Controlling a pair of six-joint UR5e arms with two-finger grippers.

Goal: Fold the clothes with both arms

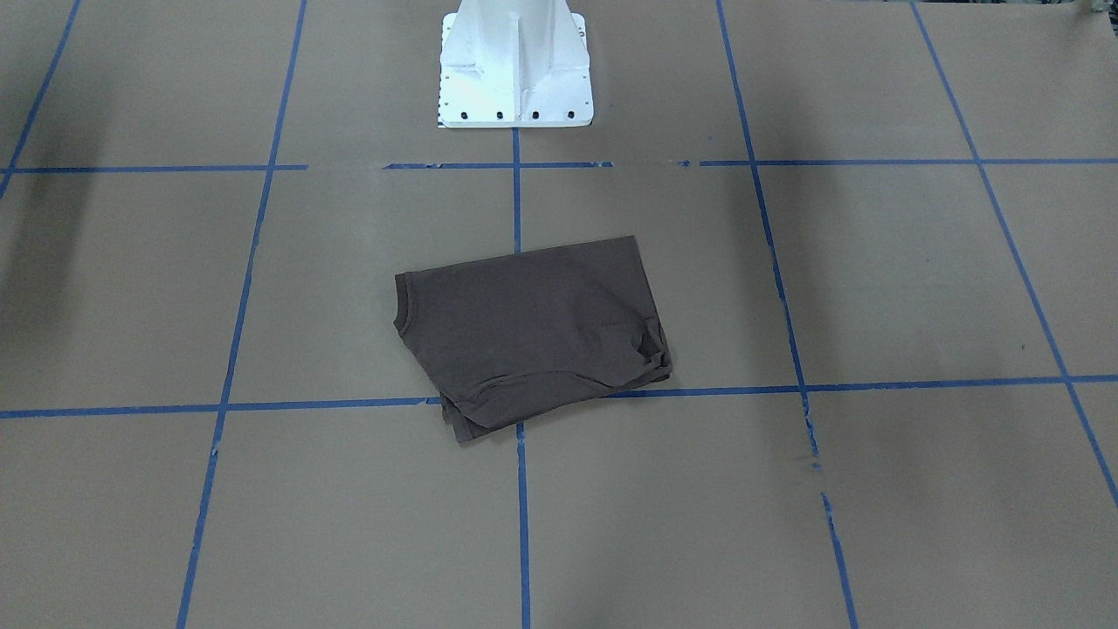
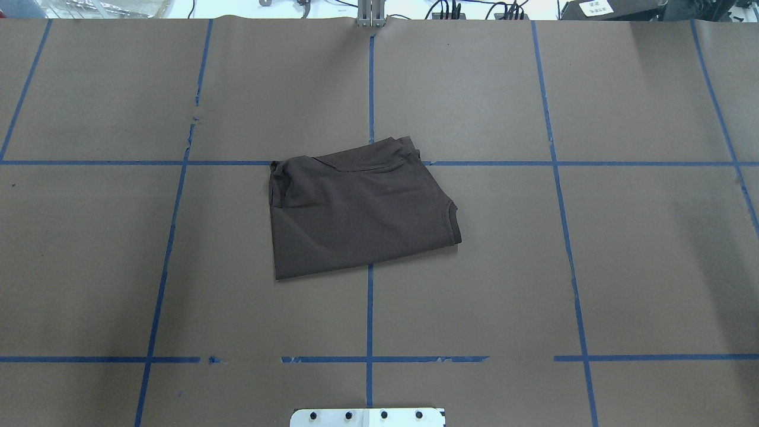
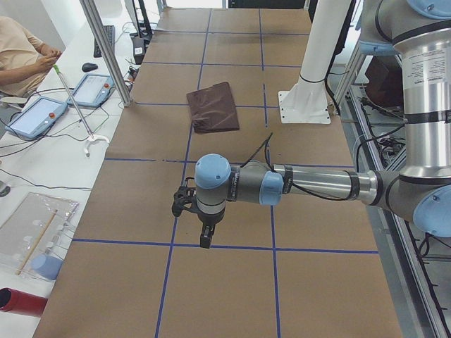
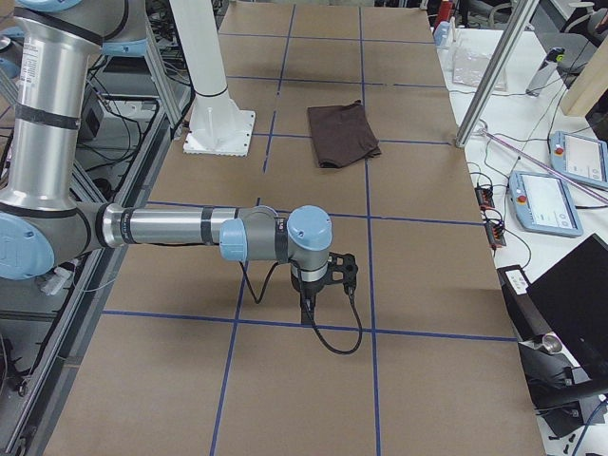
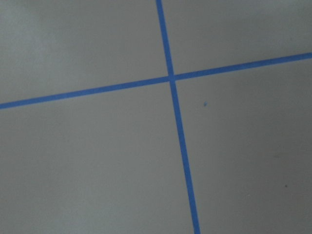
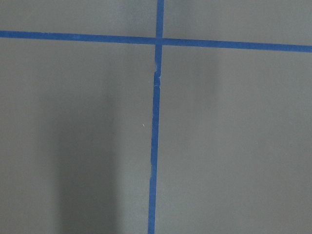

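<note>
Holds the silver-grey jointed left arm (image 3: 310, 184) level above the brown paper-covered table (image 2: 593, 267), with the black two-finger left gripper (image 3: 205, 239) pointing straight down near a blue tape line (image 5: 170, 78); cannot tell whether its jaws are parted or closed. Mirrors this at the opposite end with the silver-grey right arm (image 4: 171, 228) and black right gripper (image 4: 308, 306), jaw state likewise unclear. Has the dark brown cotton T-shirt (image 2: 356, 207) lying folded into a rough rectangle mid-table, well apart from both grippers, near the white metal pedestal (image 1: 515, 70).

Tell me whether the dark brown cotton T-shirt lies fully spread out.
No, the dark brown cotton T-shirt lies folded into a compact rectangle on the brown paper-covered table.
</note>
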